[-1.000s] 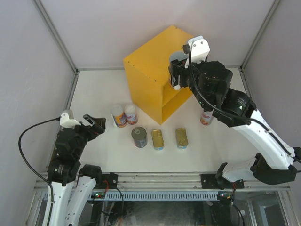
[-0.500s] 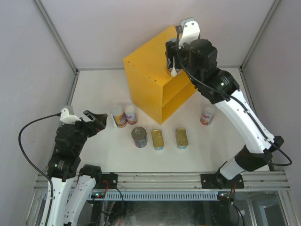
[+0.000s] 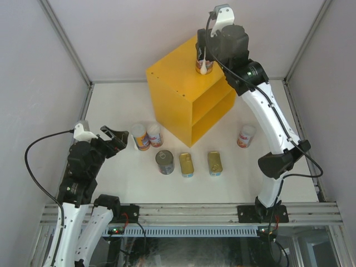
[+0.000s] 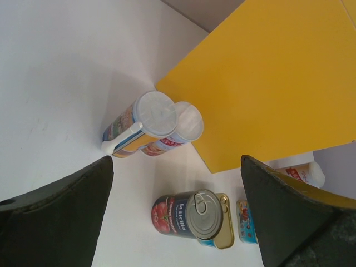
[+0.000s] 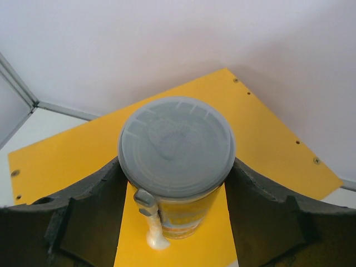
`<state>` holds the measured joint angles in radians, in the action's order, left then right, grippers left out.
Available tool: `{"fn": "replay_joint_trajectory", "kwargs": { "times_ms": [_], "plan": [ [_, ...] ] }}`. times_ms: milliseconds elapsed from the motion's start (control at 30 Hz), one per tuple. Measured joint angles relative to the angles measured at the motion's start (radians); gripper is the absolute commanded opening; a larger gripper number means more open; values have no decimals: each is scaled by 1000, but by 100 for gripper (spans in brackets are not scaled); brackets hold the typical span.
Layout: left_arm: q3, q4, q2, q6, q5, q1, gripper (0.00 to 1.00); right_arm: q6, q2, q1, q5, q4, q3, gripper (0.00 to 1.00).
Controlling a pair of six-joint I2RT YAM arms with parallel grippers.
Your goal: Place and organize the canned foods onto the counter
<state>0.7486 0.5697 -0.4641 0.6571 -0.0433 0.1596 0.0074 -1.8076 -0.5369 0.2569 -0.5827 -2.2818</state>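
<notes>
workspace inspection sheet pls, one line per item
surface: white table, dry, unmarked
job's things: held can upright at the top of the counter, contact unclear; on table: two tall cans, round tin, two flat tins, lone tall can
clutter: nothing seen
grippers: left gripper open, empty, near the tall pair; right gripper shut on held can
cables: black cable loops off left arm
surroundings: pale walls, metal frame
</notes>
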Motion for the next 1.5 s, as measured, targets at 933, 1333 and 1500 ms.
{"fn": "replay_joint_trajectory", "kwargs": {
  "times_ms": [933, 1333, 1500],
  "plan": [
    [-58, -92, 85, 32, 30, 0, 99, -13, -268, 74, -79, 225, -201, 20],
    [-81, -93, 105, 32, 73, 0, 99, -15, -283, 71, -54, 258, -201, 82],
    [-81, -97, 105, 33, 78, 0, 99, -12, -283, 72, -47, 254, -201, 89]
  ]
}}
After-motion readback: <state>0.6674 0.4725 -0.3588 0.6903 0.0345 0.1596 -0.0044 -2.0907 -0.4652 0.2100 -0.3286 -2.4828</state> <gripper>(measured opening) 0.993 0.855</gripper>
